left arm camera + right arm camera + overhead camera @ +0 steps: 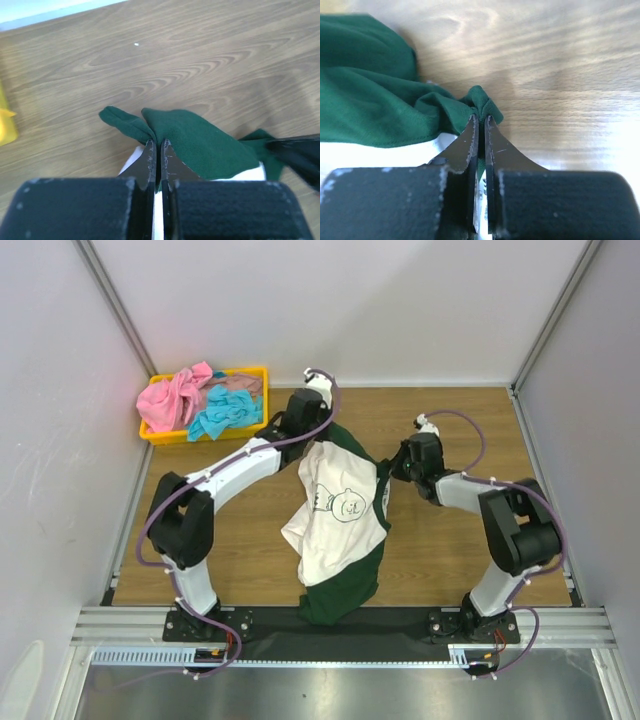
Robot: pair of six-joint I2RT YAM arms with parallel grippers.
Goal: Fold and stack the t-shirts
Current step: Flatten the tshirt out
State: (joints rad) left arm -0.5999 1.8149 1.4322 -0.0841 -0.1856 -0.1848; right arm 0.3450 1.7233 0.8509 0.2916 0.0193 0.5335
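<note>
Shirt [338, 525], white body, green sleeves, print up. Green end nearest arm bases, reaching near bench [450, 560] edge. Long axis runs from there away toward both jaws.
Left jaws pinched closed on green fold at shirt's far left corner; cloth fans ahead and right of tips.
Right jaws clamped on small green fold at shirt's right edge; rest of shirt lies left of them.
Neither arm nearer; both already on cloth.
Beyond, left of left jaws: tray [152, 434] holding pink shirt [170, 400] and turquoise shirt [225, 412].
Likely next: draw corners apart.
</note>
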